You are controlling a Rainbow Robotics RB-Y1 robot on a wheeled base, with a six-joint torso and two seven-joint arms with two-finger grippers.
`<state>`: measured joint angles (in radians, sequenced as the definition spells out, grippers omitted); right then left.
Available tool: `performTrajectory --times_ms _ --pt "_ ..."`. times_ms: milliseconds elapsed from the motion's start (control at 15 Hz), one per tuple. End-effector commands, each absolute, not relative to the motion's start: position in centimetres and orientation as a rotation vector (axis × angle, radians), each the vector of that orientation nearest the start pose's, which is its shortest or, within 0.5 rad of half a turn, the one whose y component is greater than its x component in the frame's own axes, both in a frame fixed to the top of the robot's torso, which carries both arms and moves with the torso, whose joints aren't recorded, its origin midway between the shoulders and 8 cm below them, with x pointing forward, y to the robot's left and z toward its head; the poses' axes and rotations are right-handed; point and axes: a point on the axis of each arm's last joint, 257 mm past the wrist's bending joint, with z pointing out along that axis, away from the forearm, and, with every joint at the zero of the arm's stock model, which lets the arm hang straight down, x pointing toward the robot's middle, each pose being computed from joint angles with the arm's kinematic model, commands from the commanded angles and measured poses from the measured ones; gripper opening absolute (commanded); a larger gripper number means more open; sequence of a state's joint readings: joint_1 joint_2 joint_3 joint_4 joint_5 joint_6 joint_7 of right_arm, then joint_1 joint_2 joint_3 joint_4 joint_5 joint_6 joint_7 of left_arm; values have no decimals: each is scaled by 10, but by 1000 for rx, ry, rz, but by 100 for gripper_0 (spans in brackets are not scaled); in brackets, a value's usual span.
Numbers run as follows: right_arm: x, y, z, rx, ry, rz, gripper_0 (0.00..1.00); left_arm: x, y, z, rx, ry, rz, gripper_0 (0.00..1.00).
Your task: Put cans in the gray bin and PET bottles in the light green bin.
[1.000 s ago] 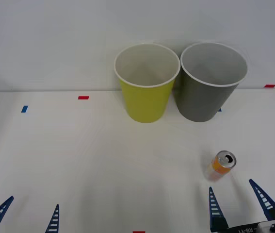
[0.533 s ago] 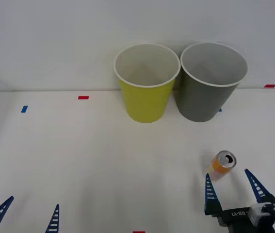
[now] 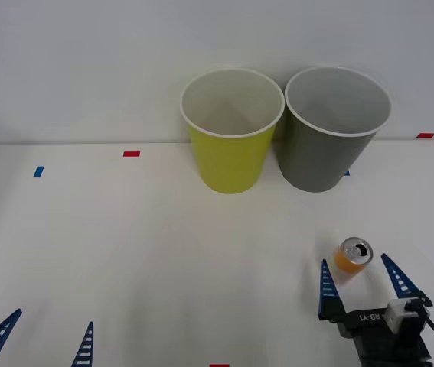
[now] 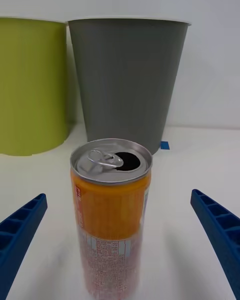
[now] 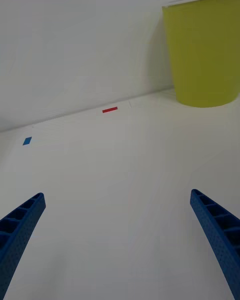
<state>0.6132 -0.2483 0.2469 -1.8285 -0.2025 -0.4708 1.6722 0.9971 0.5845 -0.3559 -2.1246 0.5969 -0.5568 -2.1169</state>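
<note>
Front view: orange can [image 3: 353, 255] upright on white tabletop [image 3: 163, 252], near right front, silver top with open pull-tab hole facing up. Right pincer [image 3: 362, 284] just behind it on the robot's side, blue ribbed fingers [image 3: 325, 290] spread wide, released, tips flanking the can's lower body without touching. Left pincer [image 3: 40, 340] low at left front edge, fingers likewise apart, holding nothing, well apart from everything.

Farther back, against the pale wall: light green bin [image 3: 231, 130] and gray bin [image 3: 335, 128] side by side, upright, rims touching or nearly so; cannot tell which. Gray one to the right, roughly in line beyond the can. Both insides bare as far as visible. Small red tape mark [image 3: 131, 154] and blue tape mark [image 3: 38, 171] on tabletop to the left; another red mark [image 3: 425, 135] at far right.

Right wrist view: can [image 4: 111, 215] centred between the two blue fingers [image 4: 20, 230], clear gaps on both sides, gray bin [image 4: 127, 77] straight beyond, light green bin [image 4: 31, 85] beside it.

Left wrist view: open fingers [image 5: 17, 235] over bare tabletop [image 5: 120, 190], light green bin [image 5: 204, 50] off ahead, red tape mark [image 5: 109, 110] and blue tape mark [image 5: 27, 141] between.
</note>
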Motion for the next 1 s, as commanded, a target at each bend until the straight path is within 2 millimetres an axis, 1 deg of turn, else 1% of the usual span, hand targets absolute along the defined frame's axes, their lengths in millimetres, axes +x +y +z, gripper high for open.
performTrajectory --times_ms 67,400,533,600,667,733,800,1000 --pt "358 -235 -254 -69 1475 27 100 236 260 -242 218 1614 96 100" --pt "371 -238 -252 -61 1481 22 100 236 260 -242 218 1614 96 100" --pt "371 -240 -253 -61 1486 19 100 236 260 -242 218 1614 96 100" --pt "370 -241 -254 -62 1488 18 78 236 260 -242 218 1614 96 100" --pt "370 -241 -253 -56 1487 22 44 236 260 -242 218 1614 96 100" --pt "370 -241 -253 -53 1485 24 21 236 260 -242 218 1614 96 100" --pt "370 -242 -253 -49 1486 26 17 236 260 -242 218 1614 96 100" --pt "369 -243 -252 -43 1481 24 15 236 260 -242 218 1614 96 100"
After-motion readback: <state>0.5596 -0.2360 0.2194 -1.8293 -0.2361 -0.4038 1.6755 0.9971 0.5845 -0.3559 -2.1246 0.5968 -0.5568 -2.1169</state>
